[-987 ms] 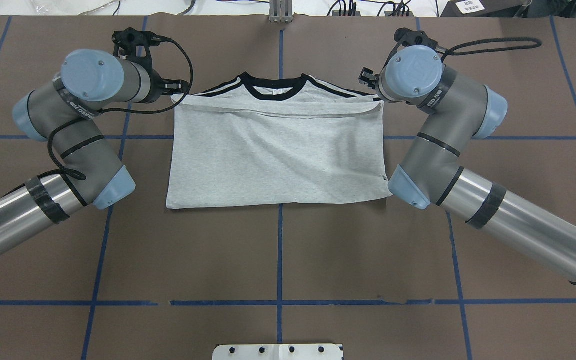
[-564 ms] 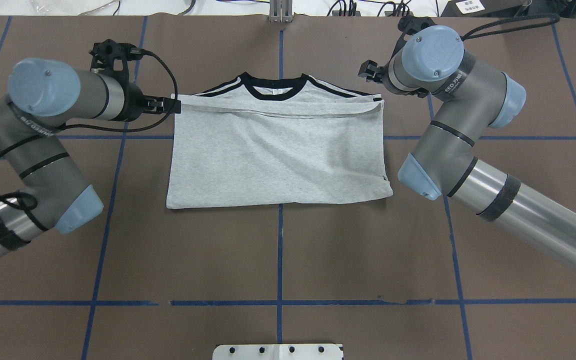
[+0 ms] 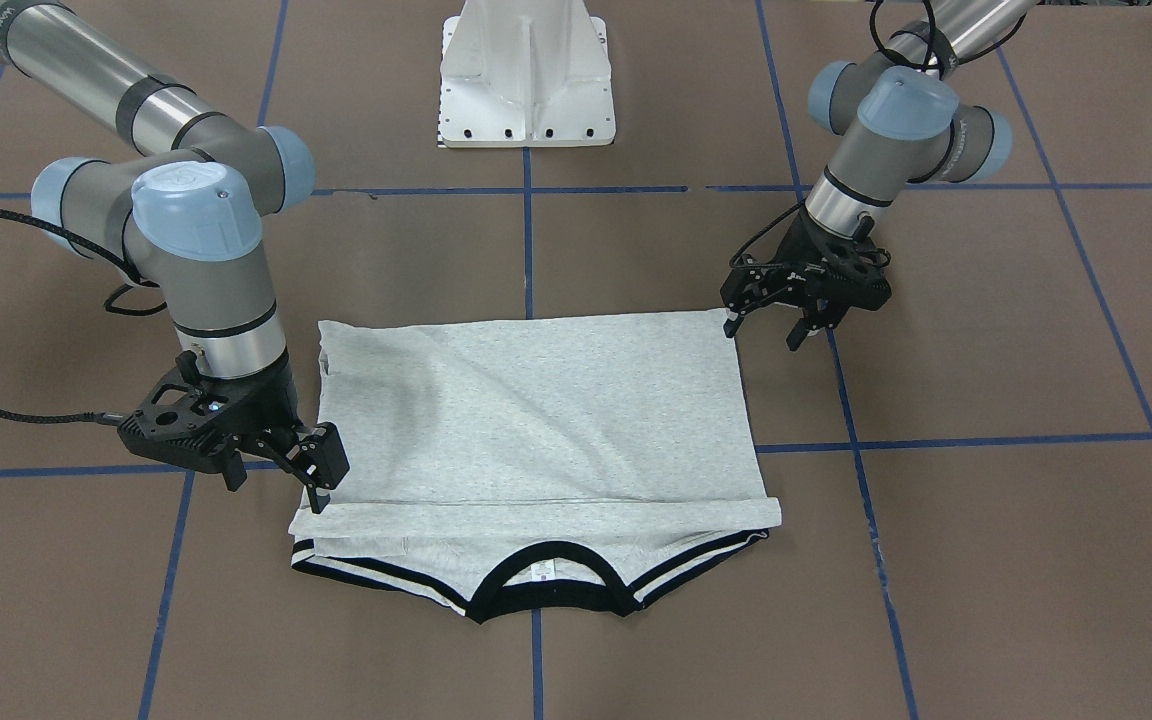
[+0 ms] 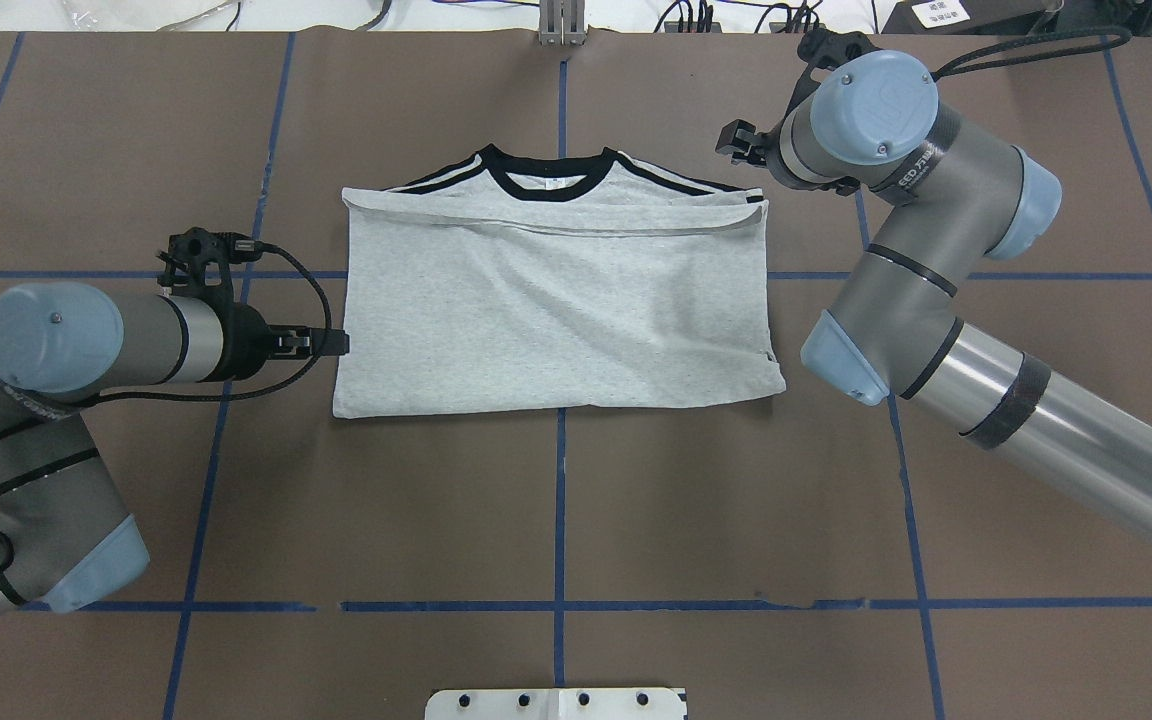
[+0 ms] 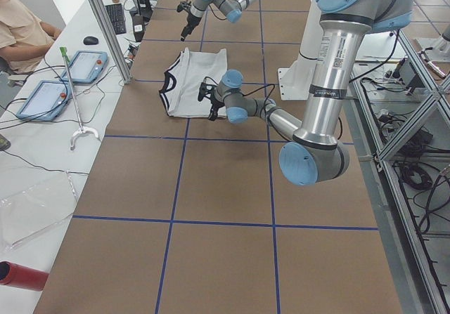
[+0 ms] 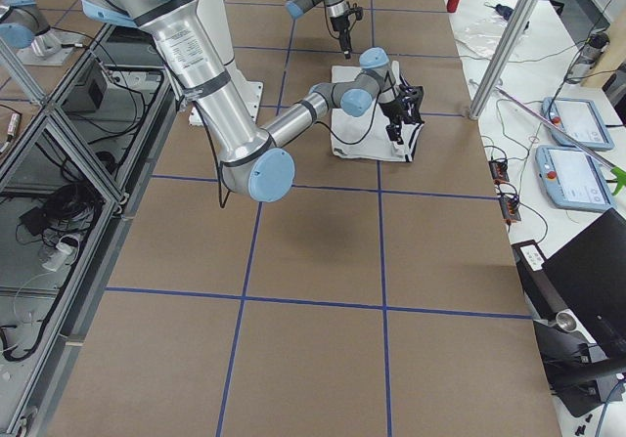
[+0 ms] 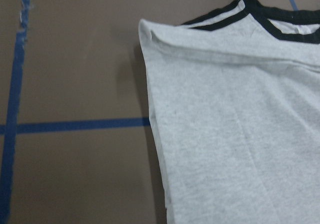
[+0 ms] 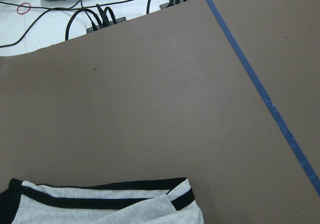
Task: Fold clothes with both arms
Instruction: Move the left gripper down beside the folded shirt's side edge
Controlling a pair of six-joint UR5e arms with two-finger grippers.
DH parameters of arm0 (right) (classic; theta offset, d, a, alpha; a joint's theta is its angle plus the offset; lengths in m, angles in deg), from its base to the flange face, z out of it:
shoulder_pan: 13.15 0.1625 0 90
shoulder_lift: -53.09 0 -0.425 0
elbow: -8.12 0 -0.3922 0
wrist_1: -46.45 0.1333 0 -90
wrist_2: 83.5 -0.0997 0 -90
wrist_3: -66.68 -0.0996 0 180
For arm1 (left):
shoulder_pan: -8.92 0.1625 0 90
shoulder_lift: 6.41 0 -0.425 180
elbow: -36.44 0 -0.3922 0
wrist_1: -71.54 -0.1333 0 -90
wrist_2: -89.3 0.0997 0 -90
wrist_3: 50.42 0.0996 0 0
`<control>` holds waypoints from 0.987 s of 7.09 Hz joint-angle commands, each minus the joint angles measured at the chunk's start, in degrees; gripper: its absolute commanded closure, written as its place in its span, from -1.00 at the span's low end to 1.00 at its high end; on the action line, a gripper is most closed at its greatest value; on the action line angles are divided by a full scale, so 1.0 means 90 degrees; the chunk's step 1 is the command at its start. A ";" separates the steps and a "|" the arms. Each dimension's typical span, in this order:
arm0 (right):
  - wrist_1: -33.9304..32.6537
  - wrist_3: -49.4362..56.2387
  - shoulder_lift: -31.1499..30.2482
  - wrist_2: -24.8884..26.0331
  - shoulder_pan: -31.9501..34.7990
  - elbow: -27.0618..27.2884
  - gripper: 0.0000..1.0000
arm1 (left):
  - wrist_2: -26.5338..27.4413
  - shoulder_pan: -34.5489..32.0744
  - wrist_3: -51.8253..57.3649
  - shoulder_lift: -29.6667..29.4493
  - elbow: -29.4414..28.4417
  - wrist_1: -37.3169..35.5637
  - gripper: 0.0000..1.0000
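The T-shirt (image 4: 556,310) lies flat in the middle of the tabletop (image 4: 556,500), folded once. Its hem is laid up just short of the black collar (image 4: 546,185), which points away from the robot.

Your left fingers (image 3: 733,318) are spread and hold nothing. They sit just beside the shirt's left edge, near the corner of the fold closest to the robot. Your right fingers (image 3: 324,465) are also spread wide and empty. They hang over the opposite corner at the collar end, with both tips well above the cloth.

The step in hand looks like setting up the grips for the second fold. To do it well:

- Bring each pair of fingers down low enough to catch both layers, not only the top one, or the stack will slide apart as you lift.
- Pinch right at the edge, close to a corner, so the cloth hangs straight.
- Close both sides before either arm rises.
- Lift only a little, carry both arms at the same pace, and keep the shirt taut between them so the new crease lands square.
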 commanded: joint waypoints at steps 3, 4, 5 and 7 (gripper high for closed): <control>-0.0001 -0.0020 -0.0029 0.0003 -0.0011 0.0038 -1.00 | 0.0265 0.0657 -0.0630 0.0021 -0.0003 0.0086 -0.24; 0.0009 -0.0020 -0.0029 0.0003 -0.0011 0.0038 -1.00 | 0.0276 0.0668 -0.0630 0.0020 -0.0012 0.0086 -0.22; 0.0009 -0.0039 -0.0029 0.0003 -0.0021 0.0048 -1.00 | 0.0276 0.0668 -0.0630 0.0020 -0.0032 0.0086 -0.21; 0.0009 -0.0059 -0.0087 0.0013 -0.0070 0.0135 -1.00 | 0.0276 0.0668 -0.0717 0.0020 -0.0041 0.0086 0.24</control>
